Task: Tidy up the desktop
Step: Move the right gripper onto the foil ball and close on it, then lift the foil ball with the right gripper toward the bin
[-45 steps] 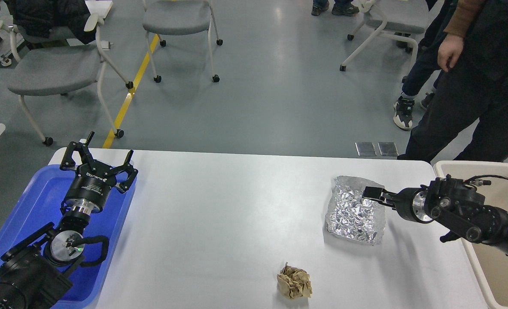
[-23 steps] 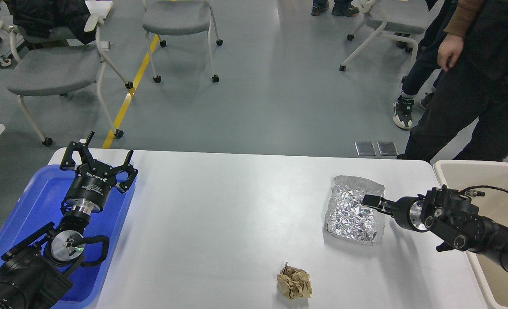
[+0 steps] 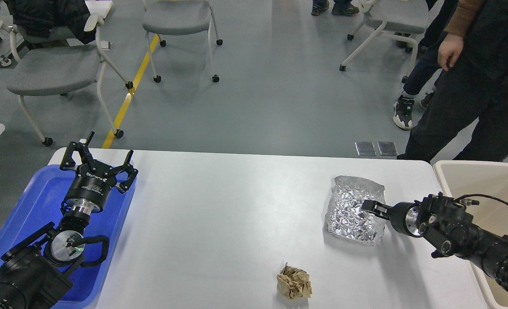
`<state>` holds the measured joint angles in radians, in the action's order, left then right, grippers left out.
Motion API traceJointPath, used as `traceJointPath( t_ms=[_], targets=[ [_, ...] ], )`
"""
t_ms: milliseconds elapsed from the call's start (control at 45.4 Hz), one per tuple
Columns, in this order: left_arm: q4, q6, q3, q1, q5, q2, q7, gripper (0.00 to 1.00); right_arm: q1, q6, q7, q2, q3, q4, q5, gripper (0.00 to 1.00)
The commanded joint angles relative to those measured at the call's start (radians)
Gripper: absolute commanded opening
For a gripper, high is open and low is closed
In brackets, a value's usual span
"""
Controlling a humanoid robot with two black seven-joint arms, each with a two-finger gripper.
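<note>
The white desktop (image 3: 219, 214) holds a crumpled sheet of silver foil (image 3: 352, 206) at the right and a crumpled brown paper ball (image 3: 294, 282) near the front edge. My right gripper (image 3: 369, 206) reaches in from the right and sits low over the foil's right part. It is seen small and dark, so its fingers cannot be told apart. I cannot tell if it touches the foil. My left gripper (image 3: 98, 161) is open and empty, held above the far right corner of the blue tray (image 3: 30, 201).
A beige bin (image 3: 485, 171) stands at the table's right edge, under my right arm. A person in dark clothes (image 3: 473, 86) stands beyond the far right corner. Grey wheeled chairs (image 3: 52, 68) stand on the floor behind the table.
My right arm has dropped and drawn back toward the table's near side, with its gripper moving from the foil's upper right to its middle right. The left arm has not moved.
</note>
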<state>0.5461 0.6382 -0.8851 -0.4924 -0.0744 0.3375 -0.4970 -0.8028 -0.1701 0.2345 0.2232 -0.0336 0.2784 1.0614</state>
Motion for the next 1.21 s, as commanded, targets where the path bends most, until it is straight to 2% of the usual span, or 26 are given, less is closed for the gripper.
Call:
traceJointPath(
  t_ms=[0, 66, 110, 242, 352, 550, 704, 990, 1188],
  targets=[
    [0.000, 0.000, 0.000, 0.000, 0.001, 0.000, 0.000, 1.00, 0.011, 0.000, 0.032, -0.012, 0.055, -0.024, 0.000, 0.35],
    [0.000, 0.000, 0.000, 0.000, 0.001, 0.000, 0.000, 1.00, 0.013, 0.000, 0.036, -0.010, 0.070, -0.028, 0.000, 0.07],
    [0.000, 0.000, 0.000, 0.000, 0.001, 0.000, 0.000, 1.00, 0.013, 0.000, 0.036, -0.010, 0.076, -0.033, -0.001, 0.00],
    [0.000, 0.000, 0.000, 0.000, -0.001, 0.000, 0.000, 1.00, 0.011, 0.000, 0.037, -0.008, 0.078, -0.041, -0.001, 0.00],
    [0.000, 0.001, 0.000, 0.000, 0.001, 0.000, 0.000, 1.00, 0.005, -0.002, 0.057, -0.007, 0.075, -0.041, -0.014, 0.00],
    [0.000, 0.001, 0.000, 0.000, 0.001, 0.000, 0.000, 1.00, -0.024, -0.031, 0.085, 0.042, 0.080, -0.028, -0.159, 0.00],
    [0.000, 0.000, 0.000, 0.000, 0.001, 0.000, 0.000, 1.00, -0.064, -0.129, 0.115, 0.111, 0.075, -0.025, -0.230, 0.00],
    [0.000, 0.000, 0.000, 0.000, -0.001, 0.000, 0.000, 1.00, -0.160, -0.314, 0.117, 0.258, 0.066, -0.015, -0.304, 0.00],
    [0.000, 0.002, 0.000, 0.000, -0.001, 0.000, 0.000, 1.00, -0.285, -0.454, 0.117, 0.438, 0.063, 0.085, -0.308, 0.00]
  ],
)
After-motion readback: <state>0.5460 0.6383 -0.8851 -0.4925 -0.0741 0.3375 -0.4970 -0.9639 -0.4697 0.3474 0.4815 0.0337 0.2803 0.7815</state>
